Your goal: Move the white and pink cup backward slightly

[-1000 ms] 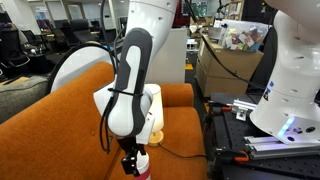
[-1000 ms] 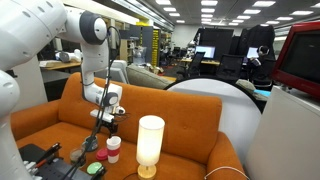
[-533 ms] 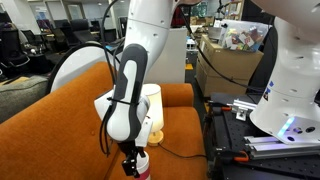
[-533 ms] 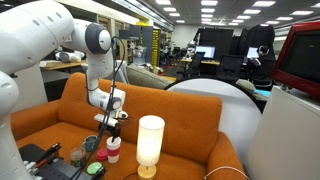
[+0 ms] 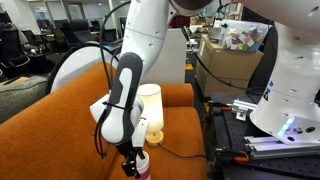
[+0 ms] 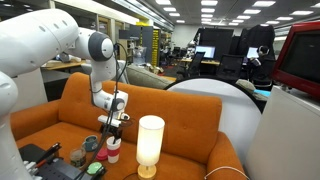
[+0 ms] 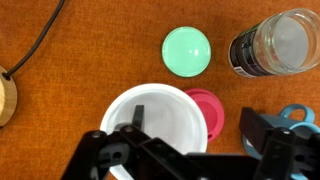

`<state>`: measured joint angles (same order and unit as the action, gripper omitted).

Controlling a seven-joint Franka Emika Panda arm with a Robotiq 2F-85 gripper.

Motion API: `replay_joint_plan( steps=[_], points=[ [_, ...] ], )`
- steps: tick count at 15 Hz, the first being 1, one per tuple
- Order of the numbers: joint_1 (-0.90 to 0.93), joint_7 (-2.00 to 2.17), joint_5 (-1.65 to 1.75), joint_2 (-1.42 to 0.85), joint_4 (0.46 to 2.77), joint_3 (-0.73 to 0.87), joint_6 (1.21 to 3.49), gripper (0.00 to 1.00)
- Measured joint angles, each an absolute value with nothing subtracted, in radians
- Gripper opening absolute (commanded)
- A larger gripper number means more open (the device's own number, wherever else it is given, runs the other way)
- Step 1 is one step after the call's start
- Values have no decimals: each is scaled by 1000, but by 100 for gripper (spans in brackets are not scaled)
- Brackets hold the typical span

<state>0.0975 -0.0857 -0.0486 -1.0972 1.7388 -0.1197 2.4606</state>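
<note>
Hovering low over the cup [image 6: 113, 150] on the sofa [image 6: 190, 125] seat, the gripper [image 6: 112, 133] has its jaws spread wide; the wrist view shows one finger [image 7: 135, 118] over the cup's mouth. The cup stands just beside the lamp [image 6: 150, 143], near a green disc [image 7: 186, 52] and a jar [image 7: 275, 42].

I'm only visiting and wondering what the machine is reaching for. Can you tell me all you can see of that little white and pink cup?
The white and pink cup is small and cylindrical, white with a round top and a pink-red band around its middle, perhaps plastic. It stands upright on the orange sofa seat, beside the much taller glowing lamp. The gripper hangs directly over it; whether the fingers touch it cannot be told.
</note>
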Motion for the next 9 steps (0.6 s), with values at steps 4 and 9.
replay_joint_plan(
  steps=[4,9],
  points=[
    [98,-91,-48,-1142,1695,-121,2456,38],
    [97,-104,-48,-1167,1661,-127,2456,2]
  ],
)
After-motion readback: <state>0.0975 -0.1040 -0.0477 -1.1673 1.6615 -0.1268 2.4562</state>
